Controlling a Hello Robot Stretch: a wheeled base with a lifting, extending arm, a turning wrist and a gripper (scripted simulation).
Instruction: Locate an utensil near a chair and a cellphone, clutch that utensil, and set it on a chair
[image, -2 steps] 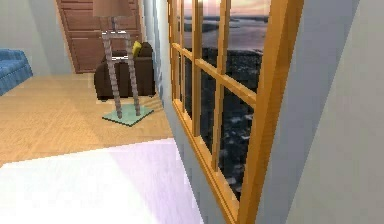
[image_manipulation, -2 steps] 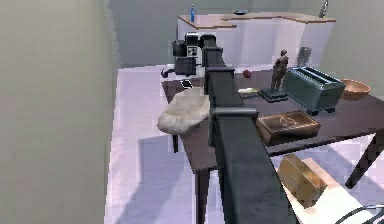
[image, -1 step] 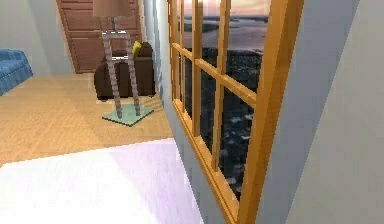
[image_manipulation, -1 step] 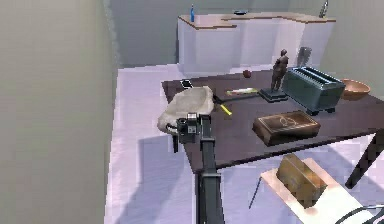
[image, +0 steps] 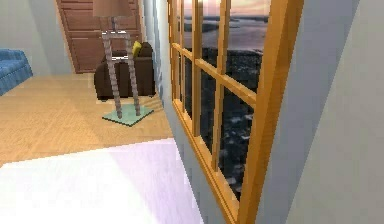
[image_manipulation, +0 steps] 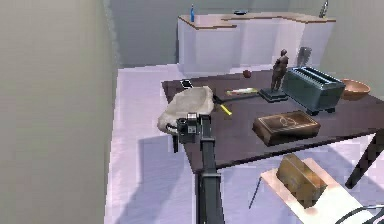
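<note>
The gripper (image_manipulation: 186, 128) sits at the left edge of the dark table (image_manipulation: 245, 140), by a pale chair (image_manipulation: 188, 102) (thin yellow object (image_manipulation: 227, 110) just right). Whether it holds anything, I cannot tell.

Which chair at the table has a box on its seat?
The white-framed chair at the arm side view's lower right carries a brown box; the cream chair by the gripper carries none.
</note>
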